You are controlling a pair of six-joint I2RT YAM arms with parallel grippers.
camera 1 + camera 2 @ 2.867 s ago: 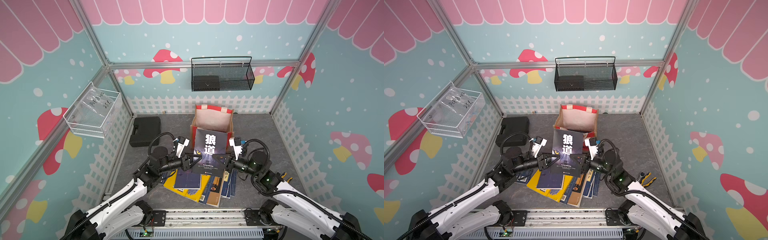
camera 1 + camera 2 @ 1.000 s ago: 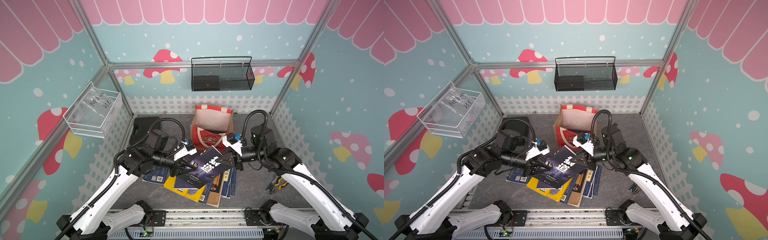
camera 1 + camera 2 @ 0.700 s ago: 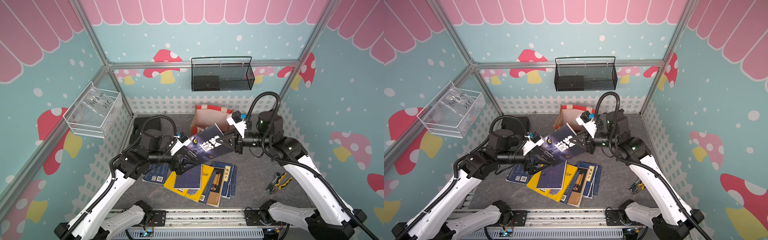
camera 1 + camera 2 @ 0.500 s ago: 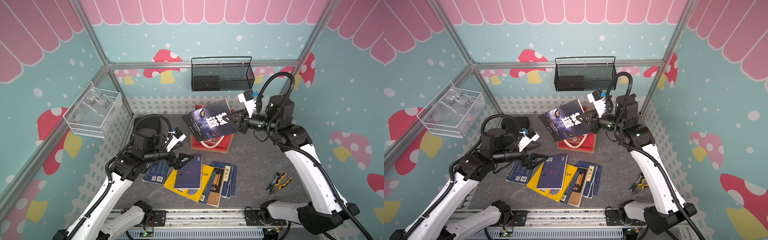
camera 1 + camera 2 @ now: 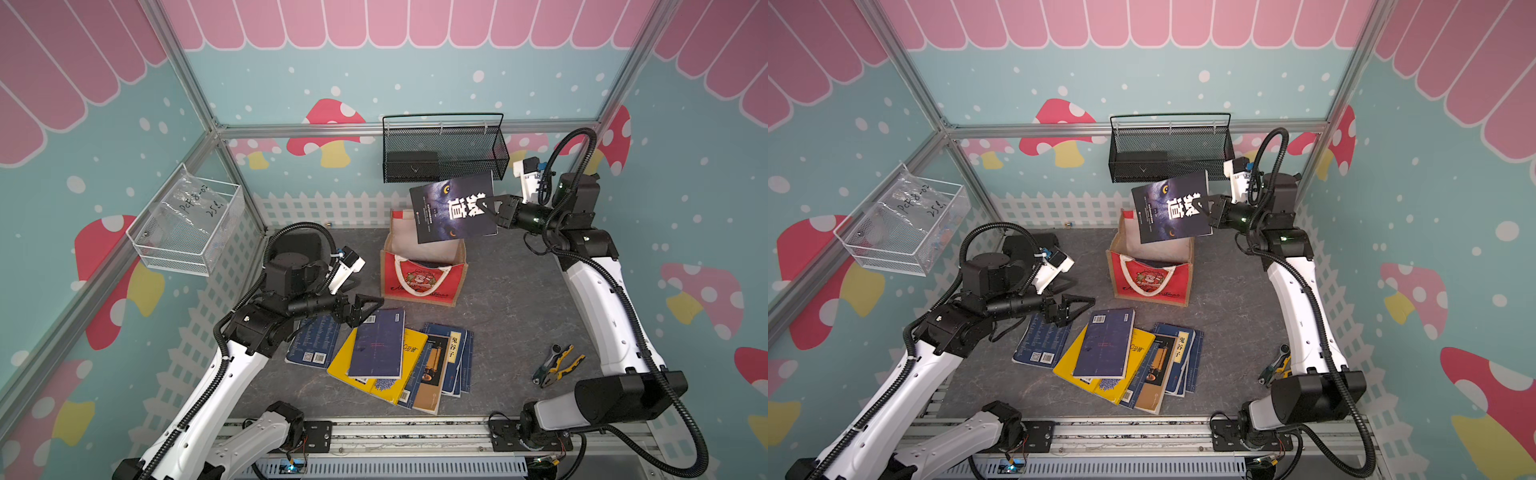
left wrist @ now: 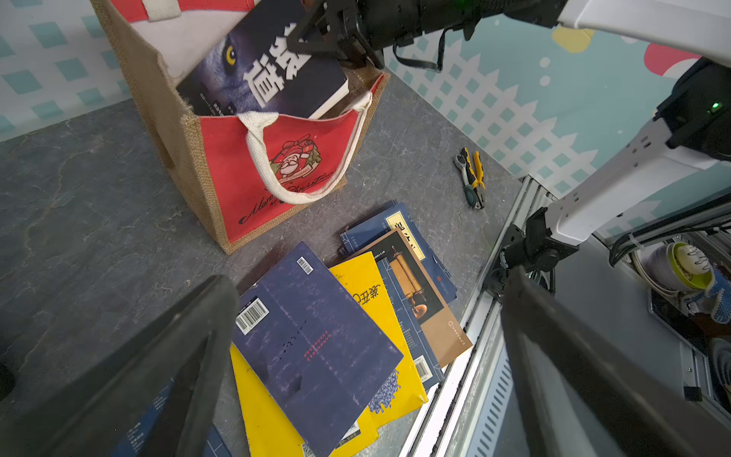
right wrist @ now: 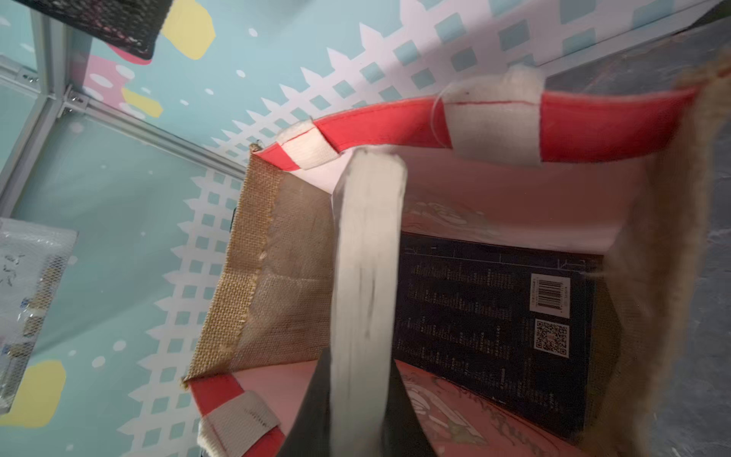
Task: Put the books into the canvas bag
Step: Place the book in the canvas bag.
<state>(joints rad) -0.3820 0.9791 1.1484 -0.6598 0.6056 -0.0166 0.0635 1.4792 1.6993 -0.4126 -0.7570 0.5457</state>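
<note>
- Right claw [image 5: 490, 205] grasps the wolf-cover book [image 5: 444, 212], tilted, over the open mouth of the canvas bag [image 5: 419, 286].
- Left claw [image 5: 368, 308] hangs released, nearer the books [image 5: 378, 345] on the desk [image 5: 498, 299].

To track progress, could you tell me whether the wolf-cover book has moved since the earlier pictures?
Yes: the wolf-cover book has risen from over the floor pile to above the canvas bag, nearer the wall-mounted mesh basket.
</note>
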